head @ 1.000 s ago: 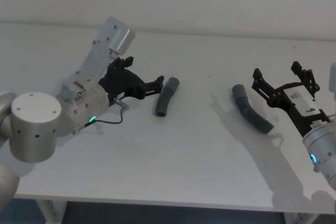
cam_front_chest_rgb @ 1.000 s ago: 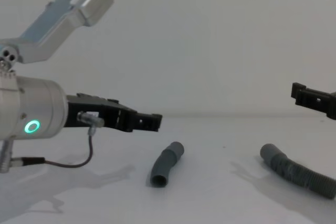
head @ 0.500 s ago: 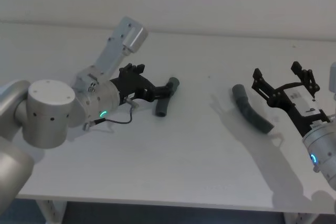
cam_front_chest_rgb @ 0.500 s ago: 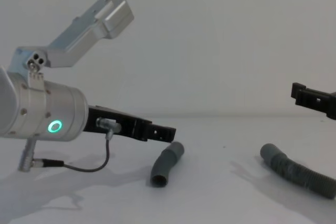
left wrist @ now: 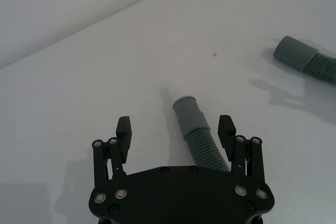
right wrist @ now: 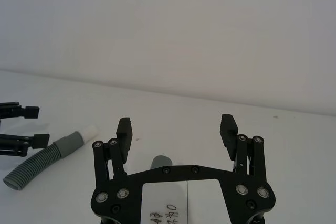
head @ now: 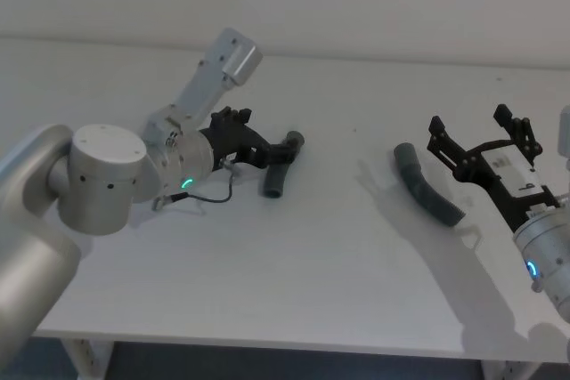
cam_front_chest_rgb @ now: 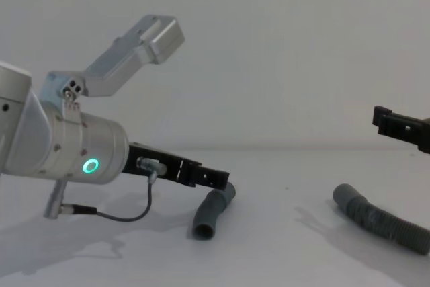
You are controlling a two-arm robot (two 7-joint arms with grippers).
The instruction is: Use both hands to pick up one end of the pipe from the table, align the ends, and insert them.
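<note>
The short curved pipe piece [head: 278,171] lies on the white table [head: 312,282], left of centre. Its grey collar [left wrist: 187,110] points away from my left gripper [left wrist: 175,127]. That gripper is open and low over the table [cam_front_chest_rgb: 282,260], one finger on each side of the corrugated body [left wrist: 202,144], not clamping it. The right wrist view shows the piece's grey tip [right wrist: 87,130]. The longer hose [head: 427,186] lies to the right, its smooth cuff [right wrist: 160,163] under my open right gripper [head: 468,118], which hovers above it.
The two hose pieces [cam_front_chest_rgb: 211,212] [cam_front_chest_rgb: 377,220] lie apart with bare table between them. A thin black cable [head: 209,204] loops between two connectors on the left wrist. A plain white wall stands behind the table's far edge.
My left gripper has moved right and down toward the short piece, and its open fingers now straddle it. The right arm and both hose pieces have not moved.
</note>
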